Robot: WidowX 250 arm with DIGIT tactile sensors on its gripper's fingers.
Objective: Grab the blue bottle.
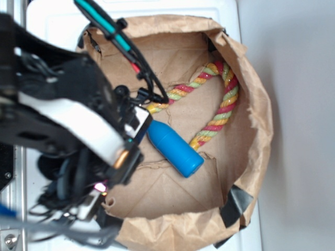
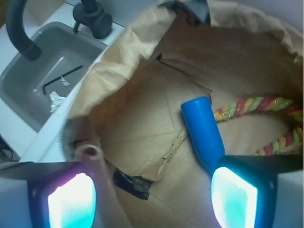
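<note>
Left of wrist view: a grey sink (image 2: 45, 83) with a dark faucet (image 2: 95, 19) sits beside the brown paper bag (image 2: 118, 57); not your concern unless you swing wide on the way out. The left pad (image 2: 71, 202) glows low in frame, right against the bag's rolled wall on that side. Your gripper (image 2: 152, 199) has its jaws spread wide, nothing between them. The blue bottle (image 2: 202, 130) lies on its side on the bag floor, and its near end disappears behind the right pad (image 2: 235, 197); you cannot tell whether they touch. It sits off to the right of the gap, not centred in it. Judgement: close from here and the right pad likely pushes the smooth plastic sideways or rides over it, and the bottle rolls or squirts out. Shift right before closing, so the body falls between the pads. Second risk: the left pad catches the bag wall and drags or crumples the paper, moving the whole bag and the bottle with it. Further right, the red-yellow-green rope (image 2: 256, 107) curves just behind the bottle, looking to touch it near the far end; a pushed bottle may wedge against it, or a pad may snag a strand. In the exterior view, the arm (image 1: 68, 120) covers the bottle's (image 1: 175, 149) left end, so contact there is unconfirmed.
</note>
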